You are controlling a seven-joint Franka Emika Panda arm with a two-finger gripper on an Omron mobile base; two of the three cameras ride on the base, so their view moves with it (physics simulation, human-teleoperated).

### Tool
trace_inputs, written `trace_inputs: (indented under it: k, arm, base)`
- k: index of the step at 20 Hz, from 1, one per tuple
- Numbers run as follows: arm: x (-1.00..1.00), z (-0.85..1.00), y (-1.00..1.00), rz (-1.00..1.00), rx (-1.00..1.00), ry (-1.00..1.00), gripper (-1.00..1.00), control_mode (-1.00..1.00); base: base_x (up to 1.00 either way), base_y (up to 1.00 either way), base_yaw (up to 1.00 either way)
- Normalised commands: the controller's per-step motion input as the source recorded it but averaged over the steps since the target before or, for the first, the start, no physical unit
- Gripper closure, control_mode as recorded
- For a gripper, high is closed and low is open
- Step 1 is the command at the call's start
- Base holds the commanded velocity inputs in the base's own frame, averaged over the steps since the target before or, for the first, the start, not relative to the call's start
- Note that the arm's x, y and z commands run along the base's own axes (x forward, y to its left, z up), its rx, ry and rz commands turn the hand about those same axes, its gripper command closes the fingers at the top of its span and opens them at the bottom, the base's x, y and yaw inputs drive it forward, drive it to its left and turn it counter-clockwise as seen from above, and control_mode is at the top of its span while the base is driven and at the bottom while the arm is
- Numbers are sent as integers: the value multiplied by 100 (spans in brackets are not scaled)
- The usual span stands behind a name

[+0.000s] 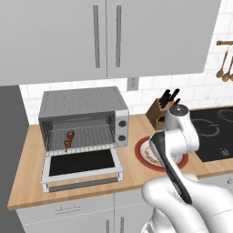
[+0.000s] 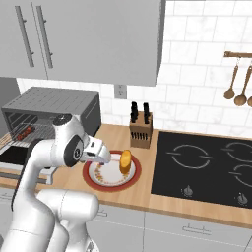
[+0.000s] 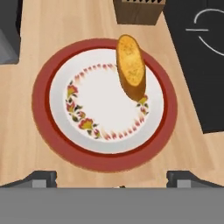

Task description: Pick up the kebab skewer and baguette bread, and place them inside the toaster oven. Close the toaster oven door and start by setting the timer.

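The baguette bread (image 3: 130, 65) lies on the right part of a red-rimmed plate (image 3: 41, 105), its far end over the rim. My gripper (image 3: 113, 178) hangs open over the plate's near edge with nothing between its fingertips (image 3: 43, 178). The bread (image 2: 126, 161) is to the right of my hand. The toaster oven (image 1: 84, 107) stands to the left on the counter with its door (image 1: 82, 164) dropped open. On the oven's wire rack, at the left, rests the kebab skewer (image 1: 69, 139).
A knife block (image 1: 159, 111) stands behind the plate (image 2: 110, 178). The black cooktop (image 2: 206, 165) fills the counter to the right. Two knobs (image 1: 122, 130) sit on the oven's right panel. Wooden spoons (image 2: 236, 86) hang on the wall.
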Motion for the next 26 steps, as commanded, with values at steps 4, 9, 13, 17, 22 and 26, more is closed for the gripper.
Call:
trace_inputs:
  k: [4, 9, 13, 17, 22, 26]
  arm:
    - [46, -11, -65, 7, -1, 7, -100, -100]
    - [57, -9, -26, 3, 0, 7, -100, -100]
    - [56, -13, -1, 0, 0, 6, -100, -100]
    - [33, -14, -9, 0, 0, 7, -100, -100]
    - [13, -25, -26, 0, 0, 5, -100, -100]
    - [12, -38, -17, 0, 0, 3, -100, -100]
  base:
    - [0, 0, 0]
    - [0, 0, 0]
    - [0, 0, 0]
    - [0, 0, 0]
    - [0, 0, 0]
    - [0, 0, 0]
